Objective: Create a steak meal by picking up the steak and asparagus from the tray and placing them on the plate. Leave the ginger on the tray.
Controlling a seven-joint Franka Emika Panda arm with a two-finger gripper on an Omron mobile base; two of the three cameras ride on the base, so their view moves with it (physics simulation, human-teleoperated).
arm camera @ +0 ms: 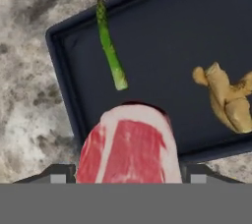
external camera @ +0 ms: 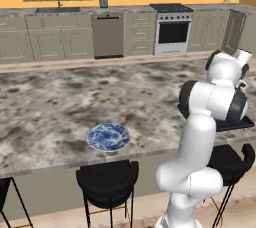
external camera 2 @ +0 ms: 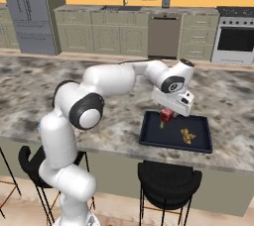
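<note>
Steak (arm camera: 129, 144) — pinched in gripper (external camera 2: 167, 116) above tray (external camera 2: 149, 136); carry level to plate (external camera: 108, 137) — asparagus (arm camera: 110, 53) next.

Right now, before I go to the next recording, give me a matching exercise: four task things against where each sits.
Things:
1. steak
2. asparagus
3. ginger
4. plate

Places:
A. bare, on the counter away from the tray
B. between the gripper fingers, above the tray
C. lying on the tray near a corner
D. lying on the tray, at the far side from the green stalk

Pairs: 1-B, 2-C, 3-D, 4-A
</note>
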